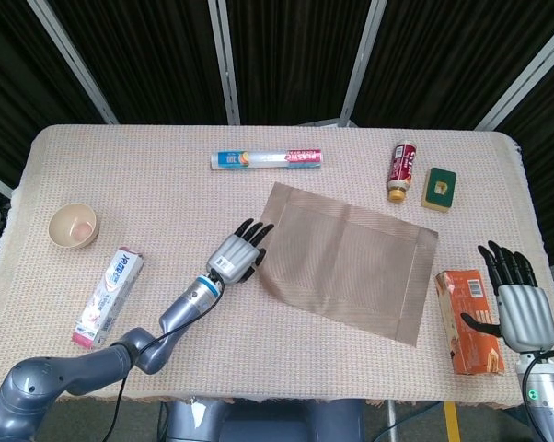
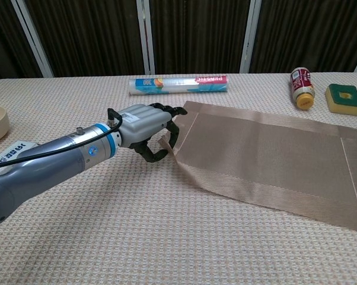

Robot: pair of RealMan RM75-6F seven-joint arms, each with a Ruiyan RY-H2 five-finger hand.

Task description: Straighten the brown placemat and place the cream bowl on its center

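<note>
Placemat corner lifted.
Your left hand [image 2: 147,126] pinches the brown placemat [image 1: 346,258] edge to turn it; right hand [image 1: 518,308] rests open.

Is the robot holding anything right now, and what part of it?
Yes. The left hand grips the brown placemat by its near-left corner, lifted off the table. The right hand holds nothing.
</note>
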